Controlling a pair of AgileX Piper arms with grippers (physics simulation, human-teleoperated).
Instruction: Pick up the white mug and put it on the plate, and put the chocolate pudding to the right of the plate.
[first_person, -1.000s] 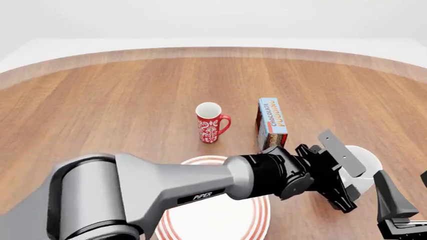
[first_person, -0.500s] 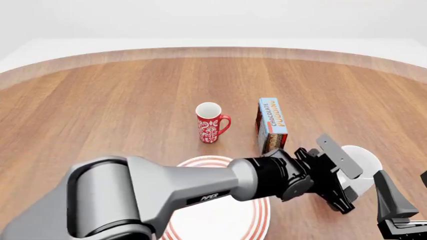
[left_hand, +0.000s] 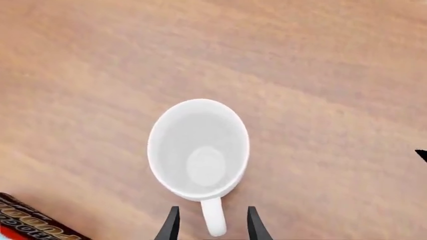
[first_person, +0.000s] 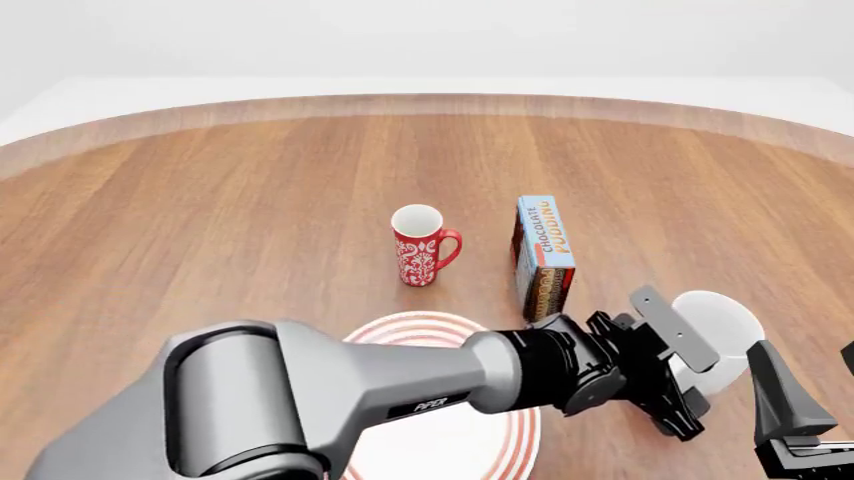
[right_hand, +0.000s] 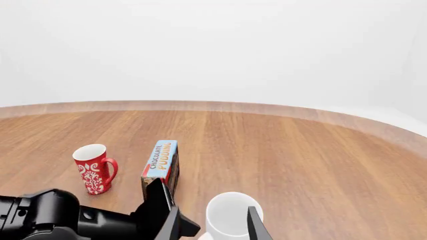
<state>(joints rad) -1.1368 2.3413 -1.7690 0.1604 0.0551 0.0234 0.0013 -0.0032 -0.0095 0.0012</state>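
The white mug (first_person: 721, 325) stands upright on the table, right of the plate (first_person: 430, 325). In the left wrist view I look down into the mug (left_hand: 198, 150). My left gripper (left_hand: 213, 226) is open, with a fingertip on each side of the mug's handle (left_hand: 213, 222) and not touching it. In the front view the left gripper (first_person: 683, 390) reaches across the plate to the mug's near left side. The chocolate pudding (first_person: 545, 255) stands on edge behind the plate's right part. My right gripper (first_person: 801, 430) is open and empty, just near-right of the mug (right_hand: 230, 215).
A red patterned mug (first_person: 422, 245) stands upright behind the plate, left of the pudding. My left arm (first_person: 400, 390) covers much of the plate. In the right wrist view the red mug (right_hand: 93, 167), the pudding (right_hand: 161, 162) and the left arm (right_hand: 67, 217) show.
My left gripper has sunk lower and come slightly nearer beside the white mug. The mug, pudding, plate and right arm have not moved.
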